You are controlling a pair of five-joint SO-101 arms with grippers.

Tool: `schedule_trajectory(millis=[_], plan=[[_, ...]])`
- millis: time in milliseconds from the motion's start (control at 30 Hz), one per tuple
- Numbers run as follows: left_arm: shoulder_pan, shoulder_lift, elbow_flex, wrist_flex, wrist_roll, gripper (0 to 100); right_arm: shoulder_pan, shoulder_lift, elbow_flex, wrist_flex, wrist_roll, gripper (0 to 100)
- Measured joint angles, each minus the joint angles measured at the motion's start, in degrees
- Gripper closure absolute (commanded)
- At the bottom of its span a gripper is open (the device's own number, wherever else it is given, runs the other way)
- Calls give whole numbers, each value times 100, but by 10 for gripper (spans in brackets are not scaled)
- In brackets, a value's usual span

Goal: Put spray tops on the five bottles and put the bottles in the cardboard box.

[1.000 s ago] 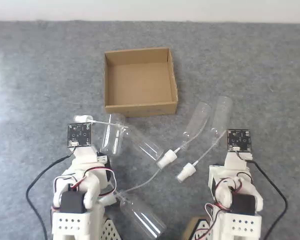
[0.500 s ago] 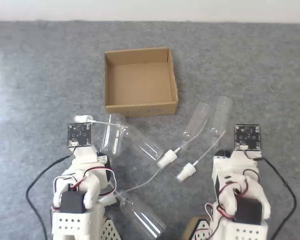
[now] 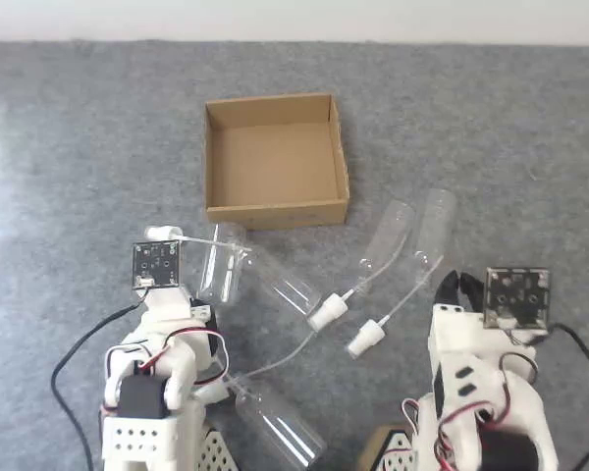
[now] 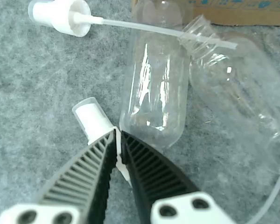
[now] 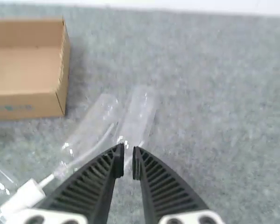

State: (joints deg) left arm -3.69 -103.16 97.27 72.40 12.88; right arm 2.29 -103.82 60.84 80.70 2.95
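- Here's the table: the box (image 3: 275, 212) sits open mid-table toward the far edge, its bare floor showing.
- Bottle count is five, all clear, all lying on the table outside the box.
- Two lie off the box's near left corner: one bottle (image 3: 219, 267) and a slanted bottle (image 3: 280, 283), necks close together at the far end.
- Two more lie off the near right corner, bottle (image 3: 386, 240) and bottle (image 3: 434, 228), side by side.
- The fifth bottle (image 3: 280, 427) lies at the near edge, between the arms.
- On to the white tops, and I count four for sure.
- One top (image 3: 162, 234) lies by the left pair, its tube across both necks.
- Two tops, (image 3: 327, 312) and (image 3: 366, 340), lie mid-table, with tubes running to the right pair's mouths.
- The fourth top (image 4: 91, 116) sits right at the left gripper's tips.
- A white piece (image 3: 212, 391) lies by the left arm's base, and I can't tell whether it's a fifth.
- The left gripper (image 4: 116, 135) is down beside the first bottle's base with its jaws together.
- The right gripper (image 5: 125, 154) hangs over the right pair's necks, jaws a narrow slit apart, holding nothing.
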Motion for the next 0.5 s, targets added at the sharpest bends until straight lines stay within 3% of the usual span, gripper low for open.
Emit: schedule_trajectory(millis=[500], plan=[[0,0,0,0,0,987,9,0,-1371,35,0,993]])
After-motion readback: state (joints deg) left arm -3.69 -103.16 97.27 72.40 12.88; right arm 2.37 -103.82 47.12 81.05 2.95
